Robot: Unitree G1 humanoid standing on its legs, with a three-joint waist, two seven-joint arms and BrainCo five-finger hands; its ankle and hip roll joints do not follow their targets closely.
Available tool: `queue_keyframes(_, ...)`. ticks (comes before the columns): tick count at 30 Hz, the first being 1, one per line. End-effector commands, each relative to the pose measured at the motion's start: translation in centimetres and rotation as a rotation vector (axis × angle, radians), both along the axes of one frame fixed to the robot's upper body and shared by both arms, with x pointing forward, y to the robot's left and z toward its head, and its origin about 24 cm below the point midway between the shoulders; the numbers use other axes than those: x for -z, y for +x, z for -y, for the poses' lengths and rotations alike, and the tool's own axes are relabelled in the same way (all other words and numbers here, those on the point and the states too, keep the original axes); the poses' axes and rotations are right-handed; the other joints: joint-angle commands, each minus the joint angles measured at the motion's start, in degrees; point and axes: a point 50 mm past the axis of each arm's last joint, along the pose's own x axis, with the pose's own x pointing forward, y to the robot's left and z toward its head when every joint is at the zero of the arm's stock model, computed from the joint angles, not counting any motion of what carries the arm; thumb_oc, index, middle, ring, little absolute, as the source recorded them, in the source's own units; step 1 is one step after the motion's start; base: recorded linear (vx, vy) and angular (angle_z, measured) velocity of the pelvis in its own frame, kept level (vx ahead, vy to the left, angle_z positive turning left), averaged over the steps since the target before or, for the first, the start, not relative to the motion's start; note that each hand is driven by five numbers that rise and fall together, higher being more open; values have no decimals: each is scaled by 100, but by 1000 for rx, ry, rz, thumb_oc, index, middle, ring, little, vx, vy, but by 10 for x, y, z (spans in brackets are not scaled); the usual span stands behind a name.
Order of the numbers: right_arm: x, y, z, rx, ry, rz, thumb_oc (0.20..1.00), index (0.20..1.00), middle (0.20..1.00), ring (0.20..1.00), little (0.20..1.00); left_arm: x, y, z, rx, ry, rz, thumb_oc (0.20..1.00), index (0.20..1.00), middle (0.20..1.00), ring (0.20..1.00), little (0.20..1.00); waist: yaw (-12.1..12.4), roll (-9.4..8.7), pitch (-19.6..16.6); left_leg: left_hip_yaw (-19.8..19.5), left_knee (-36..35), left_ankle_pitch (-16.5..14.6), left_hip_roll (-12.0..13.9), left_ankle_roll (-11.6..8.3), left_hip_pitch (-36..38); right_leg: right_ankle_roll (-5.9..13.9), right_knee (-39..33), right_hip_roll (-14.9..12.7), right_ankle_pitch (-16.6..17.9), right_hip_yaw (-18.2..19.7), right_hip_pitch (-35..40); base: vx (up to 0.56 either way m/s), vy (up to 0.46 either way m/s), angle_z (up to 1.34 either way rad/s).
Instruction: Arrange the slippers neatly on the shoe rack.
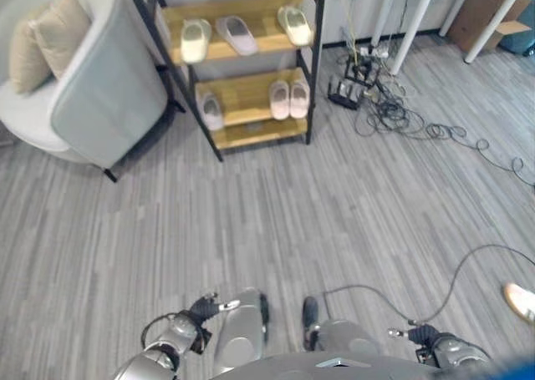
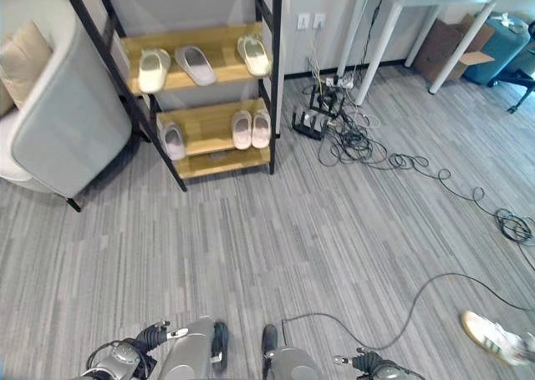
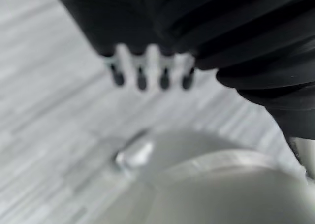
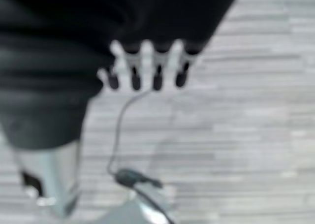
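Six slippers on the shoe rack (image 2: 272, 88): three on its top shelf (image 2: 219, 48), namely a cream slipper (image 2: 153, 69), a grey slipper (image 2: 195, 64) and a pale slipper (image 2: 253, 54); lower shelf (image 2: 209, 128) with a pink pair (image 2: 251, 129) and a single slipper (image 2: 173, 139). Left of the rack, an armchair (image 2: 58, 121). Left hand (image 3: 147, 69) and right hand (image 4: 147, 66) well short of the rack, fingers straight, holding nothing.

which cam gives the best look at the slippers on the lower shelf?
The right eye view: the pink pair sits side by side at the shelf's right end and the single slipper shows whole at the shelf's left end. The left eye view shows the same three, nearer its top edge. Both wrist views look at floor, no slippers.
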Motion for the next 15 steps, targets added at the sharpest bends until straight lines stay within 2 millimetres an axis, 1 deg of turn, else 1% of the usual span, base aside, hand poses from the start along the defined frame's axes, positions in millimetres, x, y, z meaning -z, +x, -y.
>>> queue_keyframes(1,0,-13,4,-64,-14,5,1000,1000,1000,1000,1000,12,-61,-19,24,70,-198,1000,1000,1000,1000,1000,114,-159,-398,-741,400,407,-437,388,-236,518,-296,-469,-487,444,1310,455,179,-53)
queue_keyframes(2,0,-13,4,-64,-14,4,1000,1000,1000,1000,1000,12,-61,-19,24,71,-198,1000,1000,1000,1000,1000,115,-169,-395,-733,396,404,-445,391,-226,522,-298,-480,-492,446,1318,631,264,-37)
queue_keyframes(3,1,-15,3,-62,-11,-1,1000,1000,1000,1000,1000,13,-69,-23,14,81,-222,1000,1000,1000,1000,1000,111,-208,-461,-713,479,363,-535,465,-211,574,-193,-562,-444,481,1355,321,174,-76)
queue_keyframes(4,2,-16,1,-65,-1,-3,1000,1000,1000,1000,1000,12,-72,-26,6,87,-230,1000,1000,1000,1000,1000,108,-240,-523,-639,535,298,-600,536,-151,649,-1,-655,-370,514,1310,463,260,-78)
queue_keyframes(5,3,-15,-3,-72,11,0,1000,1000,1000,1000,1000,11,-71,-31,-4,96,-221,1000,1000,1000,1000,1000,97,-297,-558,-556,572,186,-689,645,-44,762,391,-760,-174,572,1217,394,251,-71)
queue_keyframes(6,3,-12,-5,-84,18,8,1000,1000,1000,1000,1000,9,-67,-34,-17,98,-207,1000,1000,1000,1000,1000,76,-304,-572,-507,565,62,-759,747,86,852,872,-841,98,604,997,332,235,-34)
queue_keyframes(8,1,-5,-9,-125,19,19,1000,1000,1000,1000,1000,5,-57,-41,-52,102,-167,1000,1000,1000,1000,1000,24,-265,-507,-447,554,-171,-904,965,396,1023,1980,-1017,1019,632,473,213,194,-24)
queue_keyframes(9,1,-5,-8,-125,19,19,1000,1000,1000,1000,1000,5,-57,-41,-51,101,-167,1000,1000,1000,1000,1000,29,-254,-518,-446,548,-162,-891,962,384,1021,1973,-1004,1033,636,458,306,281,-36)
queue_keyframes(10,-1,1,-10,-116,25,51,1000,1000,1000,1000,1000,0,-41,-45,-89,99,-104,1000,1000,1000,1000,1000,-50,-109,-421,-436,532,-351,-969,1160,731,959,2855,-1142,1598,484,136,312,276,-25)
queue_keyframes(11,0,1,-10,-111,27,52,1000,1000,1000,1000,1000,-2,-35,-46,-101,99,-82,1000,1000,1000,1000,1000,-77,-20,-362,-451,491,-425,-977,1236,937,927,3283,-1182,1627,413,-118,315,276,-6)
queue_keyframes(12,0,1,-10,-111,27,52,1000,1000,1000,1000,1000,-2,-35,-46,-101,99,-82,1000,1000,1000,1000,1000,-77,-22,-361,-450,491,-425,-978,1236,938,927,3285,-1183,1625,415,-118,208,154,20)
queue_keyframes(13,0,-1,-9,-109,26,51,1000,1000,1000,1000,1000,-4,-30,-47,-111,96,-60,1000,1000,1000,1000,1000,-103,71,-324,-499,423,-476,-981,1281,1124,875,3552,-1185,1540,324,-364,374,128,25)
queue_keyframes(14,1,-6,-10,-105,26,46,1000,1000,1000,1000,1000,-7,-18,-46,-132,88,-13,1000,1000,1000,1000,1000,-175,158,-272,-675,302,-553,-1019,1285,1449,810,3287,-1125,1136,142,-705,510,115,39)
queue_keyframes(15,3,-10,-10,-101,26,35,1000,1000,1000,1000,1000,-8,-13,-44,-144,79,5,1000,1000,1000,1000,1000,-227,173,-209,-818,200,-602,-1035,1255,1668,753,2994,-1058,818,64,-842,635,-35,64)
